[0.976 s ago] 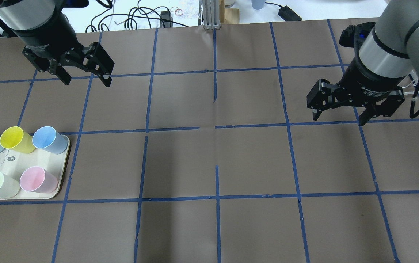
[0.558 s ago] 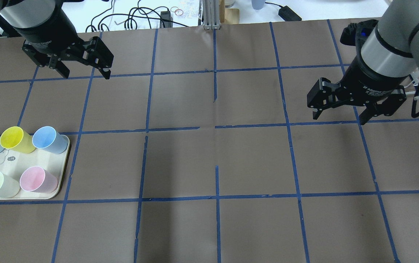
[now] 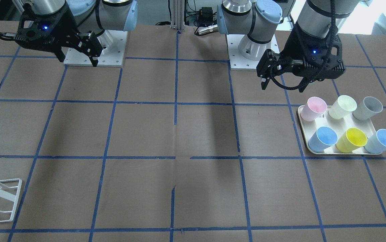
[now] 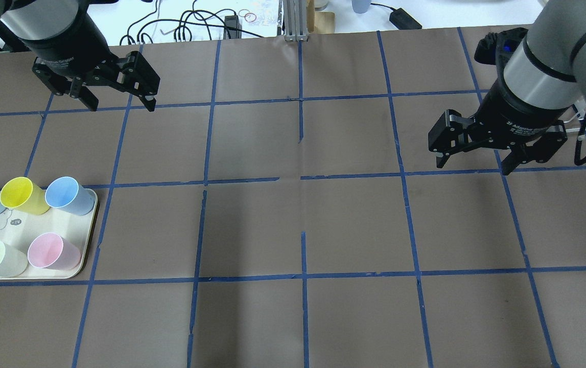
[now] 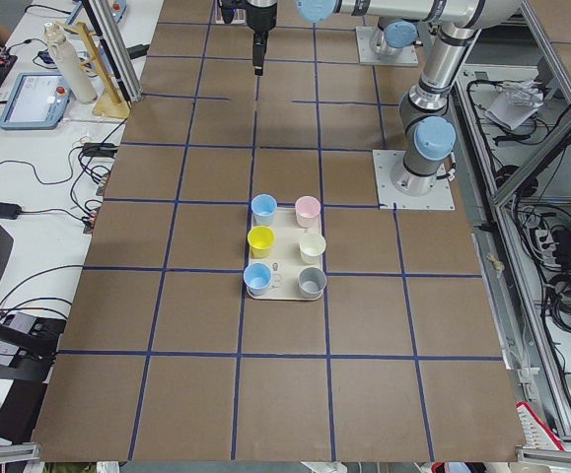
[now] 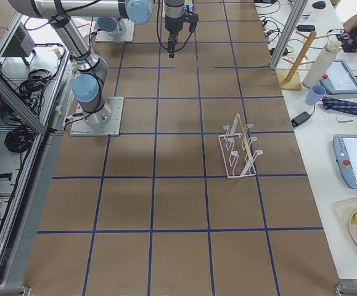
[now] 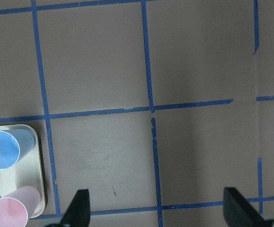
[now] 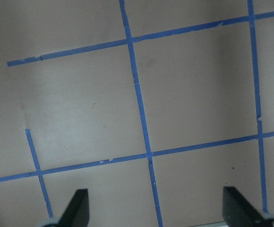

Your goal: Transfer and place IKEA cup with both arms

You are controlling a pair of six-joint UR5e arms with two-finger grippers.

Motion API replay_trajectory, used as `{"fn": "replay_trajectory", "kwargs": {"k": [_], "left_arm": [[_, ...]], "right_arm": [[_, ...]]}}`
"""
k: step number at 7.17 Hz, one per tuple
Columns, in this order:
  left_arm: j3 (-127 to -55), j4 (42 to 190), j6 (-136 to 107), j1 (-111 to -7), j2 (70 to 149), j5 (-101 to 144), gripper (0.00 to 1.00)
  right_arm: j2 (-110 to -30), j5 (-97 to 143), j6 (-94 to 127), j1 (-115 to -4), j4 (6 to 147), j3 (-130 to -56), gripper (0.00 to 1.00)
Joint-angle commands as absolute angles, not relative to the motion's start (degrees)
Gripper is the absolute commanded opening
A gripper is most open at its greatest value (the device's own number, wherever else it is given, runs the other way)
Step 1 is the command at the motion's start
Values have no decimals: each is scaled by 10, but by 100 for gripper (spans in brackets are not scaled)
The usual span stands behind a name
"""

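The bright yellow cup [image 4: 18, 194] stands upright on the cream tray [image 4: 80, 225], in the middle of its row farthest from the robot. The left gripper [image 4: 121, 105] hangs near the tray and the right gripper [image 4: 471, 166] well apart from it, both with jaws spread.

Silver-grey arms [image 3: 317, 16], lt-blue joint caps [image 3: 268, 10], blk grippers [image 4: 471, 168] w/ blue LEDs [image 3: 314, 51].

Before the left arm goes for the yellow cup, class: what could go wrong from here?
1. The yellow cup stands between blue cups, close on both sides. The open left gripper might knock one while closing in.
2. The pink cup and cream cup stand on the robot's side of it, so a low approach could topple them.
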State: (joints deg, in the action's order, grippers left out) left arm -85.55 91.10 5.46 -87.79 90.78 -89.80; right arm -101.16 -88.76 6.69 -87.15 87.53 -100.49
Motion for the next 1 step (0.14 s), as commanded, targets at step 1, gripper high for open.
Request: {"fn": "replay_trajectory", "kwargs": {"k": [1], "left_arm": [[-855,913,48,-875,908,-897,100]], "right_arm": [[-1012,-889,67,-872,874,-1005,100]]}}
